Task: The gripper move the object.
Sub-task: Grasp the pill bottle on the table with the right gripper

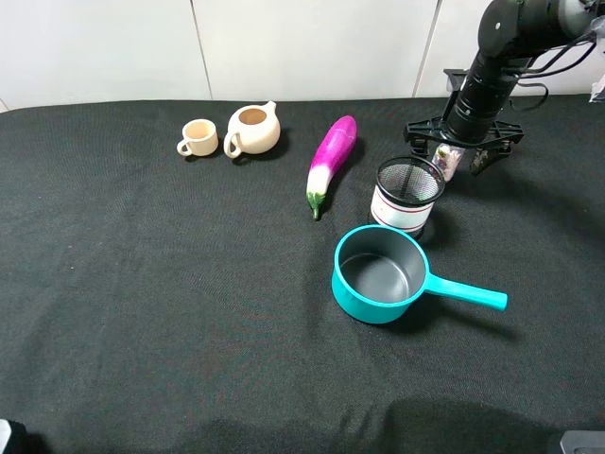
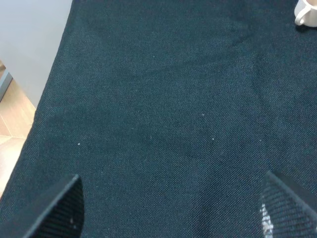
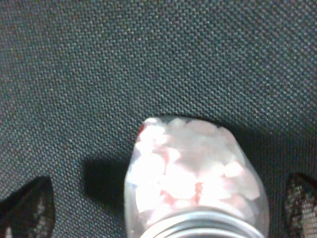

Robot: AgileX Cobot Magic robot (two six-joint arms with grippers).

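Right pincer (image 3: 164,204): low over the black cloth (image 1: 142,312), jaws spread wide with nothing in them. Both dark fingertips (image 3: 27,208) stand clear of the glass.
Object: the small clear bottle (image 3: 193,168) rests on the cloth between those fingertips, untouched and nearer one finger than the other. It is packed with pale pink-white pieces (no label shows from the wrist camera).
Bottle's pose: the cap end faces the pincer's palm, but I cannot tell whether it stands dead upright.
Step in hand: by my reading, the moment before closing, with nothing lifted yet.
Nearest neighbour: the black mesh cup (image 1: 408,194), just beside the pincer on its side toward the table's middle. The teal saucepan (image 1: 378,274) lies beyond that cup.
Further out: the purple aubergine (image 1: 331,161), well apart on that same side.
Left pincer (image 2: 171,213): also spread wide and empty, hanging over bare cloth and well apart from the right one.
Risk, off-centre close: the nearer finger would probably meet the glass first and shove or tip the bottle before the other finger arrives.
Risk, slip: smooth round glass may squirt out if the pads catch it near the curved shoulder, not on the straight wall.
Risk, collision: a low carry toward the table's middle could clip the mesh cup, which looks light enough to topple.
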